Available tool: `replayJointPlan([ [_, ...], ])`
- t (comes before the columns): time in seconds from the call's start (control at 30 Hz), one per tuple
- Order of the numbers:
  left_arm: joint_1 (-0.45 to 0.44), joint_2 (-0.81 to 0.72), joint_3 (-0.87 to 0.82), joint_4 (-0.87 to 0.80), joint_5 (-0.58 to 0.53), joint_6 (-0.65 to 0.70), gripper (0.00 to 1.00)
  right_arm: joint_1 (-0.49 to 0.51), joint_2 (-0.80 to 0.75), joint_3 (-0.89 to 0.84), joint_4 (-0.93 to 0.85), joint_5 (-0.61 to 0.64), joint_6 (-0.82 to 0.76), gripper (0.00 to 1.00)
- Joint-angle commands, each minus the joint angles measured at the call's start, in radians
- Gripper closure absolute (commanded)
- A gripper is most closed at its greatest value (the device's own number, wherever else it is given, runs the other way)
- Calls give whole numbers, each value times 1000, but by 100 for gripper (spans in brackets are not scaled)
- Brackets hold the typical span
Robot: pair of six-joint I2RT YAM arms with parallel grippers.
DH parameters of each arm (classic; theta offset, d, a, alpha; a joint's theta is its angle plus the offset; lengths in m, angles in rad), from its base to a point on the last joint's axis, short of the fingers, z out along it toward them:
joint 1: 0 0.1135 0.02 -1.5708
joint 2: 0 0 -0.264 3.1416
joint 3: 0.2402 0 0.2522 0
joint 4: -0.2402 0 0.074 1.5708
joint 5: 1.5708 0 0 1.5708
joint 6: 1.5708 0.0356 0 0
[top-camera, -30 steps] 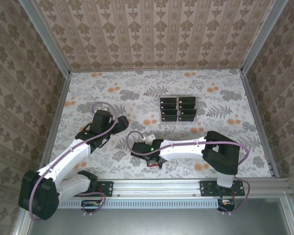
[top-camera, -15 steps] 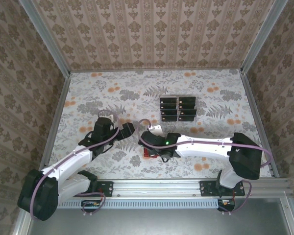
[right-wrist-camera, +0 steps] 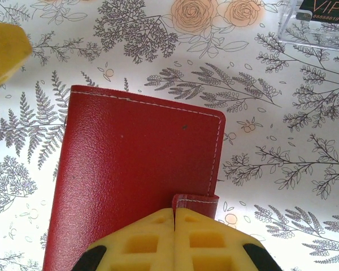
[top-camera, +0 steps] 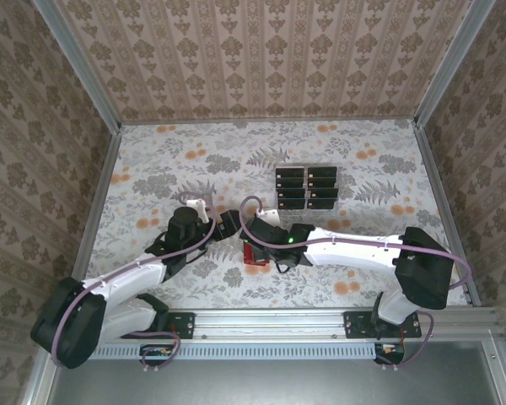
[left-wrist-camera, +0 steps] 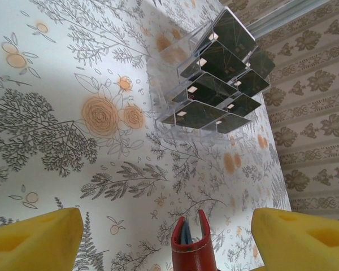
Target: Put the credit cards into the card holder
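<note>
Floral tabletop (top-camera: 152, 160): clear tray (left-wrist-camera: 166, 84) holds dark credit cards (left-wrist-camera: 206, 90), perhaps eight.

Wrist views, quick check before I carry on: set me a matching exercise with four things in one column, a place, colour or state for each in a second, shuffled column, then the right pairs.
1. credit cards
2. card holder
3. left end effector
4. right end effector

A. shut, fingers pressed together
B. open, fingers wide apart
C. in the clear tray
D. red with pale stitching

Pairs: 1-C, 2-D, 3-B, 4-A
</note>
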Motion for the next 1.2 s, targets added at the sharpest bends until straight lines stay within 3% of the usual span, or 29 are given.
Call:
replayJointPlan([
  [0.0,-17,28,-15,95,20,-39,14,-8,-29,4,27,-12,-1,100],
  [0.3,-70,94,-8,150,-10,-52,15,-17,-37,-4,46,-13,2,100],
  [0.53,-112,134,-13,189,-49,-45,23,-22,-53,-23,67,-15,10,100],
  [0.8,-136,196,-8,263,-74,-35,57,-34,-59,-52,81,-28,16,100],
  [0.87,-136,212,-5,287,-76,-29,71,-40,-60,-67,84,-27,19,100],
  [0.93,-136,223,2,294,-80,-15,94,-51,-60,-89,84,-20,23,100],
  [0.97,-135,227,6,291,-84,-8,100,-56,-61,-100,84,-16,27,100],
  [1.17,-130,244,12,291,-98,46,100,-102,-109,-196,90,-10,48,100],
])
